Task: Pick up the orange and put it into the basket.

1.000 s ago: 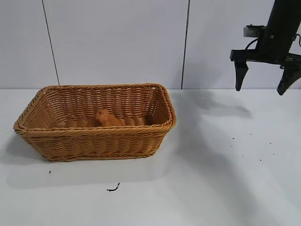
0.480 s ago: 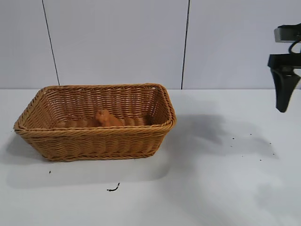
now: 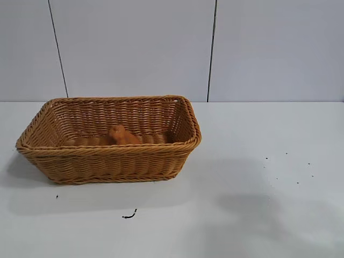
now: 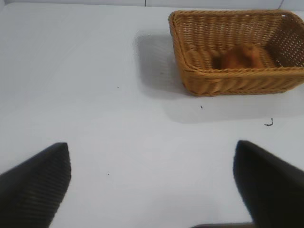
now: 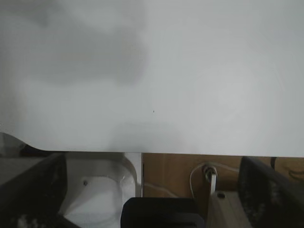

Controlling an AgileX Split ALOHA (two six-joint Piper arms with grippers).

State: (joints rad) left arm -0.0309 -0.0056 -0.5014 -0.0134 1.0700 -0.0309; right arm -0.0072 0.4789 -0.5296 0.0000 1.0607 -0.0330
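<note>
Orange (image 3: 122, 135) sits inside the basket (image 3: 110, 161), on its floor near the middle, knobby top up. Basket stands on the white surface (image 3: 242, 177), toward the left side of the exterior view. Left gripper (image 4: 152, 183): fingers spread wide apart, nothing between them, held above bare surface with the basket well off ahead. Right gripper (image 5: 154, 190): fingers also wide apart, empty, hanging over the surface's edge. Neither arm shows in the exterior view. Small dark scrap (image 3: 129, 215) lies on the surface in front of the basket.

left gripper (image 4: 152, 190) spread wide, right gripper (image 5: 152, 190) likewise
</note>
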